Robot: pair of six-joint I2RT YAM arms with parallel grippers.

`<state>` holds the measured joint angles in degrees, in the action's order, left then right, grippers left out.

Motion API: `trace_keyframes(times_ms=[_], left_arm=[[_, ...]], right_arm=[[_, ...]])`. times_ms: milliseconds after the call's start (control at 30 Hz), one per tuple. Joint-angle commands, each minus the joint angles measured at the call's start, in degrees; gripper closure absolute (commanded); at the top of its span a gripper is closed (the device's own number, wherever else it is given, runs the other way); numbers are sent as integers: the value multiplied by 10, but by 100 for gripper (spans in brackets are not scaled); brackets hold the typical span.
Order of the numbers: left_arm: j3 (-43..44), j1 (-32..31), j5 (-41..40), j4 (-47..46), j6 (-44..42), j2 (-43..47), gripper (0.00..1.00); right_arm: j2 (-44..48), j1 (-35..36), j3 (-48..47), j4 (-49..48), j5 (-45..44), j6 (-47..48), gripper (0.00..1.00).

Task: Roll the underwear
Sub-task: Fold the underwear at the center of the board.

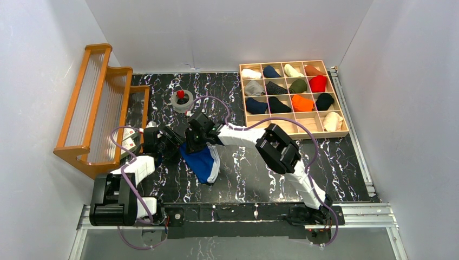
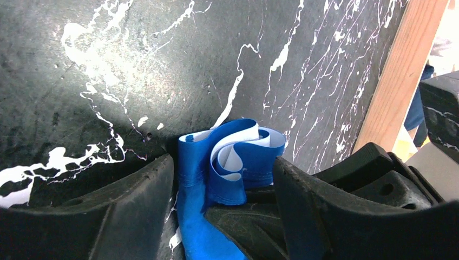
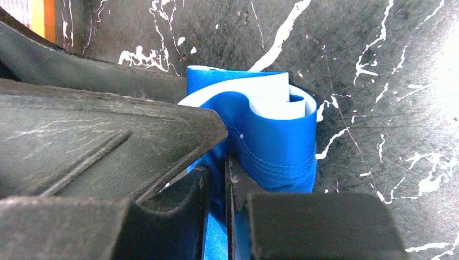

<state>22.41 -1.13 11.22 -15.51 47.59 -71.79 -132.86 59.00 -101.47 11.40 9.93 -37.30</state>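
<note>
The blue underwear point(image 1: 203, 162) is laid left of the desk's point(image 1: 346, 162) middle. Its long axis is slanted from the rolled far end toward the near edge. Bare desk is left toward the right edge, while a wooden rack point(image 1: 92, 108) is set along the left edge. Blue fabric is clenched in the jaws of the right gripper point(image 3: 218, 168). The roll is straddled by the jaws of the left gripper point(image 2: 223, 162); whether it is squeezed cannot be told.

A black table point(image 1: 346, 162) has white squiggly lines all over it. On the left stands a wooden rack point(image 1: 97, 103) with see-through sides. At the back right is a wooden box point(image 1: 309, 122) with many little squares, most holding rolled clothes point(image 1: 302, 103). Between rack and box lies a roll of tape point(image 1: 182, 103) with something red point(image 1: 180, 94) inside.
</note>
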Motion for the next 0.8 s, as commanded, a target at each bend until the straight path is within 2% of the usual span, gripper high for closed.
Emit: trace_keyframes(times_ms=[0, 100, 233, 300, 400, 567, 667, 767], left_arm=[[-13, 1, 35, 23, -27, -25, 40], [-5, 1, 23, 52, -43, -46, 48], [3, 1, 8, 71, -64, -64, 67], [8, 1, -4, 88, -73, -66, 75], [12, 1, -16, 98, -79, -65, 80], [21, 1, -10, 98, -78, -66, 82], [26, 1, 0, 99, -82, -67, 82], [28, 1, 5, 101, -85, -66, 82]], right_arm=[[4, 5, -7, 33, -4, 19, 76], [9, 5, -8, 35, -3, 24, 74], [13, 6, -11, 33, 1, 25, 71], [17, 5, -18, 36, 12, 27, 66], [30, 6, -29, 35, 36, 37, 58], [93, 5, -31, 64, 16, 90, 37], [157, 2, 24, 77, -38, 124, 28], [234, -17, 131, 64, -83, 139, 17]])
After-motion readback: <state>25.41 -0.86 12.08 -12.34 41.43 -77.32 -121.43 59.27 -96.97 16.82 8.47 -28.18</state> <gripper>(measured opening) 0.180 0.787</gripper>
